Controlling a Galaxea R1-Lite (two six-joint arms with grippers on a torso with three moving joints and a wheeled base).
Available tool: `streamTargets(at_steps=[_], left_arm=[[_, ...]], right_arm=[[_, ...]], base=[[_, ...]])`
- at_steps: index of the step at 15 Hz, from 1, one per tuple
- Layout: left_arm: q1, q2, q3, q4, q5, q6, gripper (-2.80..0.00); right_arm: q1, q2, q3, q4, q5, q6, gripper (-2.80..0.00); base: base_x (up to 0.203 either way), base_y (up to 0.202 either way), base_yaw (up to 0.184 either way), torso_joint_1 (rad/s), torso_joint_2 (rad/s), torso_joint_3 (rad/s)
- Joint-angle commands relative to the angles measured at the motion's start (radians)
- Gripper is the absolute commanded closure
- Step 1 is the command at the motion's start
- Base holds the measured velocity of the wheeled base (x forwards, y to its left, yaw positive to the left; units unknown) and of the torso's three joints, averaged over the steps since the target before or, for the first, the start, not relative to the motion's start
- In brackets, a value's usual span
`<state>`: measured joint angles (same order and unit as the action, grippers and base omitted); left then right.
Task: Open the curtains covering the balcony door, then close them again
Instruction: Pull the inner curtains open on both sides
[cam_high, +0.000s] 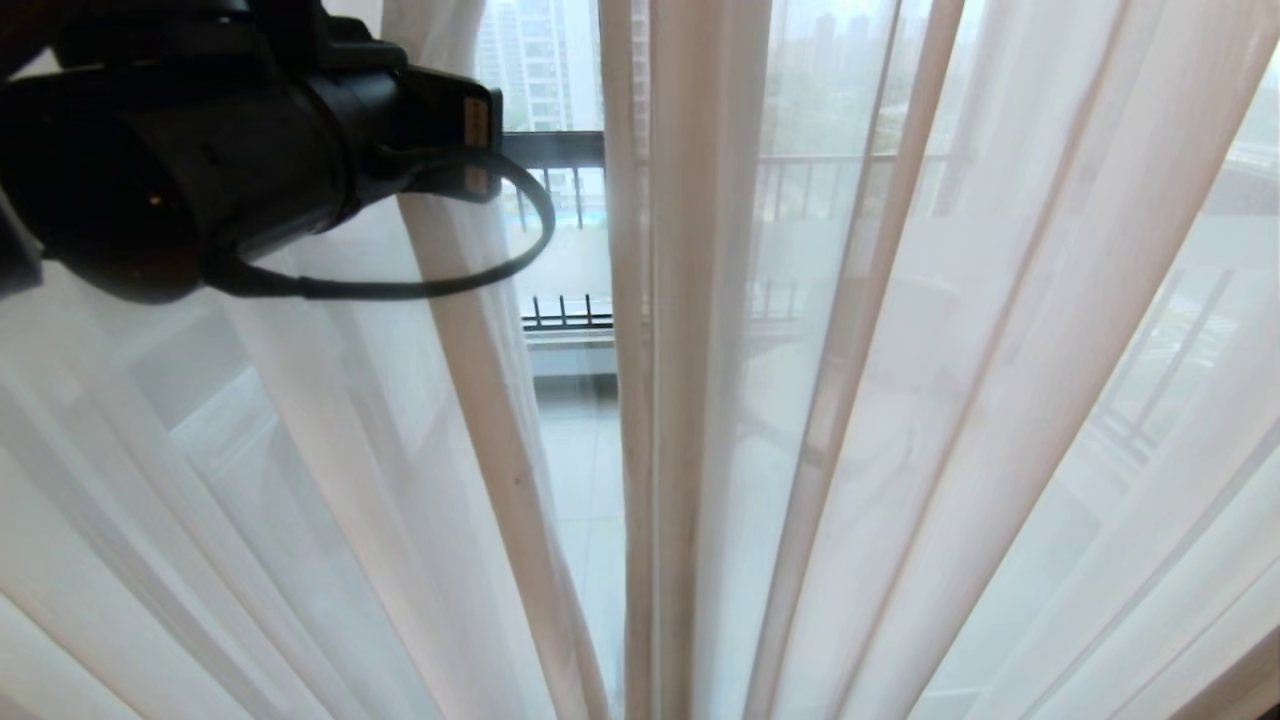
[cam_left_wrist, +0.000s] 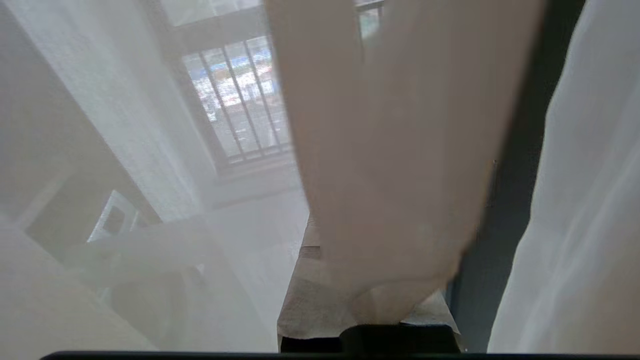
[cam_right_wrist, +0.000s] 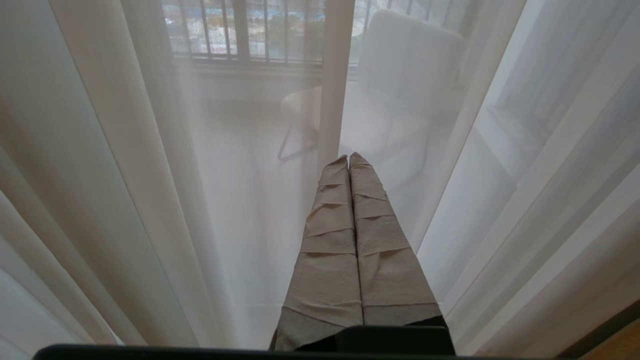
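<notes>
Left claw (cam_left_wrist: 370, 280) pinching curtains (cam_high: 700, 400), pleats vertical.

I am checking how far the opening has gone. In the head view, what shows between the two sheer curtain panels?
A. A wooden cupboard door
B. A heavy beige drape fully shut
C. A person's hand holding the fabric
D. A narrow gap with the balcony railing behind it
D: the sheer curtain panels part just left of centre, and through that narrow gap the dark balcony railing and pale balcony floor show unveiled.
</notes>
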<state>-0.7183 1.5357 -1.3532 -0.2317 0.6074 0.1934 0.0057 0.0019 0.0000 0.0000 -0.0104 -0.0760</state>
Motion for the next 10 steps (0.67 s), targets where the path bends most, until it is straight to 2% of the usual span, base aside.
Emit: streamTargets(at_steps=[1, 7, 10], left_arm=[[0.037, -0.033, 0.005, -0.001, 0.005, 0.001, 0.0], [0.188, -0.113, 0.03, 0.0, 0.004, -0.001, 0.0], [0.26, -0.158, 0.082, 0.0, 0.003, -0.004, 0.0]], right_arm=[[0.0, 0.0, 0.0, 0.0, 0.0, -0.001, 0.0], [0.0, 0.0, 0.0, 0.0, 0.0, -0.001, 0.0], [0.0, 0.0, 0.0, 0.0, 0.0, -0.001, 0.0]], base=[[0.0, 0.0, 0.0, 0.0, 0.0, 0.0], [0.0, 0.0, 0.0, 0.0, 0.0, 0.0], [0.0, 0.0, 0.0, 0.0, 0.0, 0.0]])
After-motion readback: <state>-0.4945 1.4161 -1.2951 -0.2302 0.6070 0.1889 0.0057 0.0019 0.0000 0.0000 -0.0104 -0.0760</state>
